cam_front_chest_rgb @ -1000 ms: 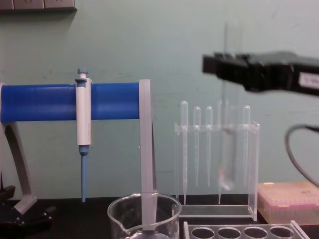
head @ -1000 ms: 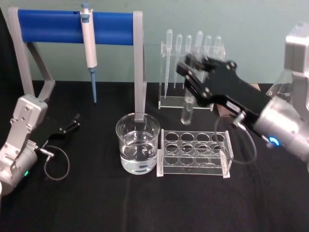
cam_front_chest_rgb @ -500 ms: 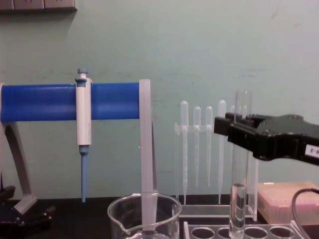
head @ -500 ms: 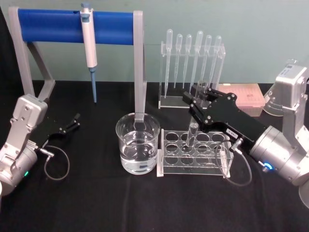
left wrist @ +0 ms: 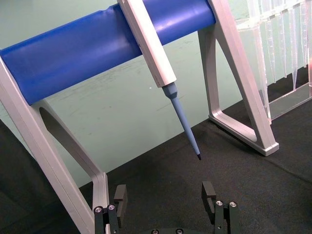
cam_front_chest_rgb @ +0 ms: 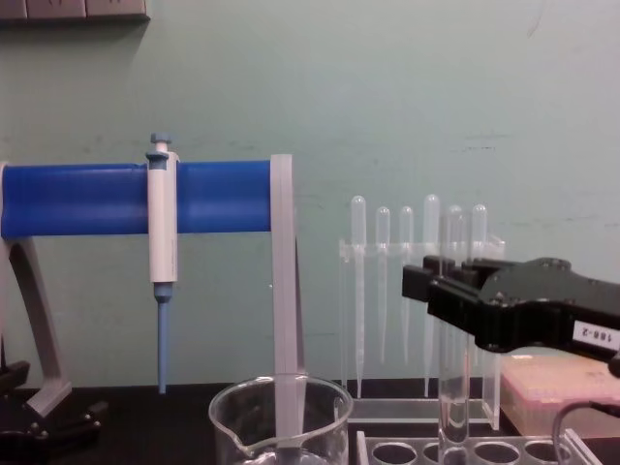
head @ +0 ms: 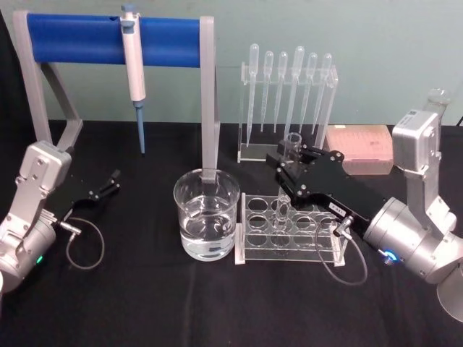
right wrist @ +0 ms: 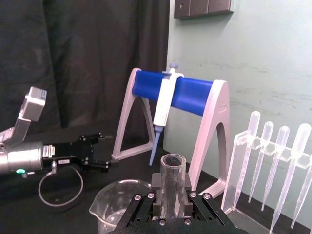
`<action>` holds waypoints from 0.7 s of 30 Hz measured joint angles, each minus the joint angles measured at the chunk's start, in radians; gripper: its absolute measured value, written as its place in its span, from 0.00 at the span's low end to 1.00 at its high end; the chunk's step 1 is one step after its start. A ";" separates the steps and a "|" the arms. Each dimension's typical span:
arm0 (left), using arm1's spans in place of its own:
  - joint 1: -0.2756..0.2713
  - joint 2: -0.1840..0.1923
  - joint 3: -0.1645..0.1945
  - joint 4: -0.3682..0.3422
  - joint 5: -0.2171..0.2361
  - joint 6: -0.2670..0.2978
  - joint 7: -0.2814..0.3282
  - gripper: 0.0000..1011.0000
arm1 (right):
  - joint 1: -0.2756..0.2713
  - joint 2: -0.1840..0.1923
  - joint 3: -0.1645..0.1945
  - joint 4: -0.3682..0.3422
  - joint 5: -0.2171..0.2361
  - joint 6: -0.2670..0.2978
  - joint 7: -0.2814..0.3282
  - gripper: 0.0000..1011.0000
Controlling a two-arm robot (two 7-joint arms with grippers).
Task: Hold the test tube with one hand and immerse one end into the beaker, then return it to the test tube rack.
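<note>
The right gripper (head: 289, 170) holds the test tube (head: 286, 189) upright near its top, jaws clamped on the glass, with the open rim standing just above them in the right wrist view. The tube's lower end is entering a hole of the clear tube rack (head: 291, 230) beside the beaker (head: 206, 213), which holds water and stands on the black desk (head: 217, 303). This looks like the return step: the tube is going back into the rack. What the next move calls for, as I judge it, is lowering straight down until the tube seats, then parting the jaws and lifting clear without tilting it. The left gripper (head: 108, 182) rests parked at the desk's left, jaws apart and empty, below the pipettor (head: 133, 69) on its blue stand (head: 108, 32).
</note>
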 joint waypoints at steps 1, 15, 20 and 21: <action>0.000 0.000 0.000 0.000 0.000 0.000 0.000 0.99 | 0.002 -0.002 -0.003 0.007 -0.005 -0.001 0.002 0.22; 0.000 0.000 0.000 0.000 0.000 0.000 0.000 0.99 | 0.024 -0.019 -0.026 0.079 -0.046 -0.006 0.022 0.22; 0.000 0.000 0.000 0.000 0.000 0.000 0.000 0.99 | 0.037 -0.021 -0.035 0.100 -0.059 0.003 0.030 0.22; 0.000 0.000 0.000 0.000 0.000 0.000 0.000 0.99 | 0.041 -0.021 -0.037 0.102 -0.061 0.007 0.031 0.22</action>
